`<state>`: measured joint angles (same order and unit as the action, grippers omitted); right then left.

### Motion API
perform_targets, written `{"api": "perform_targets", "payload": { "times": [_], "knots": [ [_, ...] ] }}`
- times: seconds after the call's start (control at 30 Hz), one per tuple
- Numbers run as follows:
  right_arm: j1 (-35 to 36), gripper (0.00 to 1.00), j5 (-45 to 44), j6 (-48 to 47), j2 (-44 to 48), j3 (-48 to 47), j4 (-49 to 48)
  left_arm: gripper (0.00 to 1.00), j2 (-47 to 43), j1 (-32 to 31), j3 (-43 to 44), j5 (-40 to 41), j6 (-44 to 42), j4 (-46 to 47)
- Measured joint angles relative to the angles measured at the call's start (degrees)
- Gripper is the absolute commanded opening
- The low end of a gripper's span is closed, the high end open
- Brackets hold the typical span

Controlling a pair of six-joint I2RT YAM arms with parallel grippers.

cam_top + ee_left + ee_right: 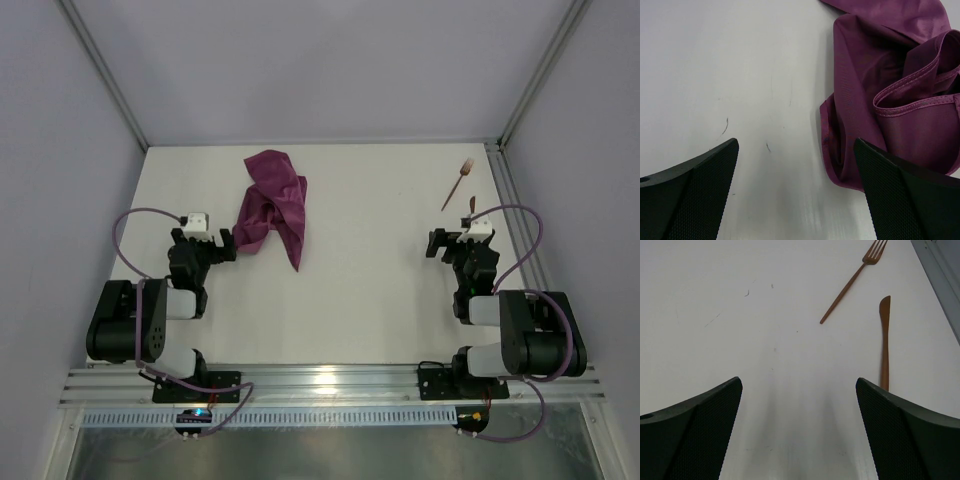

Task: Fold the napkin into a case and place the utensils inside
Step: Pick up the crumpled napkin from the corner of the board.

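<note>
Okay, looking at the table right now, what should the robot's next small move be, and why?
Probably shift the left hand right and forward onto the near edge of the napkin to start spreading it flat. The napkin lies crumpled beside that open, empty hand, not yet folded. The fork and knife lie loose ahead of the open right hand and can wait.

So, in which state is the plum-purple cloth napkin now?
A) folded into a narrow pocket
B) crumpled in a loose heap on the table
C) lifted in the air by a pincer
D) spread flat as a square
B: the plum-purple cloth napkin lies bunched in loose, uneven folds on the white table, and the left pincer stands open beside it, gripping nothing.
</note>
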<state>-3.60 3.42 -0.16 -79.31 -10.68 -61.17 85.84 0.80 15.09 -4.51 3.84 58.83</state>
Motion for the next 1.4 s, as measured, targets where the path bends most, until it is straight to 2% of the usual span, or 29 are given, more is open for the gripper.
{"api": "perform_targets", "payload": {
  "times": [0.1, 0.2, 0.27, 0.33, 0.4, 0.47, 0.5, 0.57, 0.63, 0.7, 0.77, 0.87, 1.03, 1.23, 1.33, 1.37, 1.4],
  "knots": [
    [0.0, 0.99, 0.2, -0.1, 3.5, -1.1, 6.3, 0.99, 0.0, 0.0, 0.0, 0.0, 0.0, 0.0],
    [0.0, 0.85, -0.6, 1.4, 10.2, -7.8, 20.3, 0.99, 0.0, 0.0, 0.0, 0.0, 0.0, 0.0],
    [0.3, 0.75, -1.0, 4.4, 13.7, -16.0, 30.3, 0.99, 0.0, 0.0, 0.0, 0.0, 0.0, 0.0],
    [1.7, 0.74, -1.3, 7.1, 14.9, -23.9, 37.5, 0.99, 0.0, 0.0, 0.0, 0.0, 0.0, 0.0],
    [6.9, 0.75, -3.7, 9.2, 15.0, -31.3, 45.2, 0.99, -0.3, 0.0, 0.3, -0.7, 0.0, -1.1],
    [14.6, 0.76, -5.2, 10.6, 14.2, -36.5, 51.3, 0.99, -3.5, 0.0, 4.1, -2.3, -0.3, -11.7],
    [18.4, 0.76, -5.5, 11.5, 13.4, -38.2, 53.7, 0.99, -5.5, 0.1, 8.8, -3.4, -1.1, -20.9],
    [23.9, 0.75, -4.9, 13.5, 11.6, -39.7, 57.1, 0.99, -6.4, 0.1, 22.1, -5.2, -3.3, -36.4],
    [28.2, 0.76, -4.8, 15.8, 8.3, -40.4, 60.5, 0.96, -4.9, 0.1, 36.9, -6.4, -6.0, -48.0],
    [31.7, 0.76, -4.8, 17.9, 3.7, -41.3, 63.4, 0.95, -4.5, 0.2, 45.8, -7.5, -8.7, -54.8],
    [34.8, 0.75, -4.0, 19.4, -1.2, -43.3, 65.7, 0.92, -4.8, 0.2, 49.3, -8.5, -10.5, -61.0],
    [39.5, 0.68, -1.6, 21.3, -10.3, -48.8, 68.0, 0.87, -4.3, 0.2, 49.0, -9.7, -12.4, -72.2],
    [44.9, 0.66, 1.8, 23.8, -20.3, -54.4, 67.6, 0.87, -3.5, 0.3, 45.2, -10.3, -14.0, -87.2],
    [46.5, 0.59, 4.9, 27.3, -29.6, -60.5, 65.8, 0.88, -7.2, 0.3, 44.3, -10.0, -15.8, -96.0],
    [46.6, 0.46, 5.4, 28.8, -33.1, -62.0, 64.7, 0.89, -10.8, 0.3, 44.3, -10.0, -16.4, -97.8],
    [46.7, 0.35, 5.5, 29.3, -34.1, -62.4, 64.6, 0.89, -11.6, 0.3, 44.3, -9.9, -16.4, -98.3],
    [46.8, 0.28, 5.7, 29.5, -35.1, -62.9, 64.6, 0.89, -12.4, 0.3, 44.3, -9.9, -16.5, -98.9]
  ]
}}
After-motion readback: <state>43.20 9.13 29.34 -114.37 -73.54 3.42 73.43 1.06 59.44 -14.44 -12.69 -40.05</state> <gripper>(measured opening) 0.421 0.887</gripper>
